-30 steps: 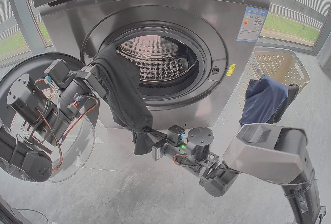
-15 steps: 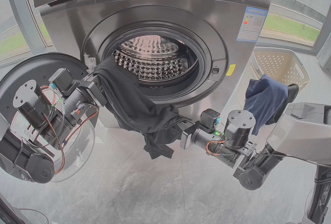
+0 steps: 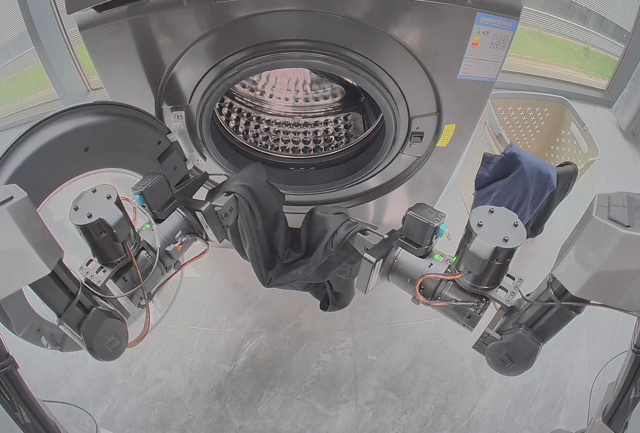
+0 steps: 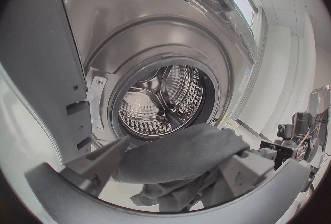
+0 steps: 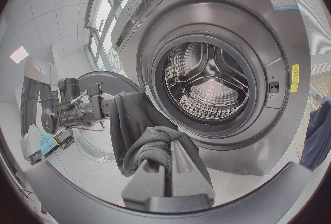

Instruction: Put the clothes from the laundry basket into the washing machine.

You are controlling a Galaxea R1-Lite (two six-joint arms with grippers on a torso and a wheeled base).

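While the drum [image 3: 293, 114] of the washing machine [image 3: 427, 47] shows only bare metal, the black garment [image 3: 287, 247] hangs slung between the two arms, just below the open port and outside the machine. The left gripper [image 3: 223, 214] is wide open at one bunched end, and the right gripper [image 3: 363, 253] is pinched tight on the other. Off to the right, a blue garment [image 3: 513, 187] and a dark piece [image 3: 565, 182] drape over the laundry basket [image 3: 540, 121] rim. By my judgement the task is barely begun: the first item is not yet inside and at least two wait.
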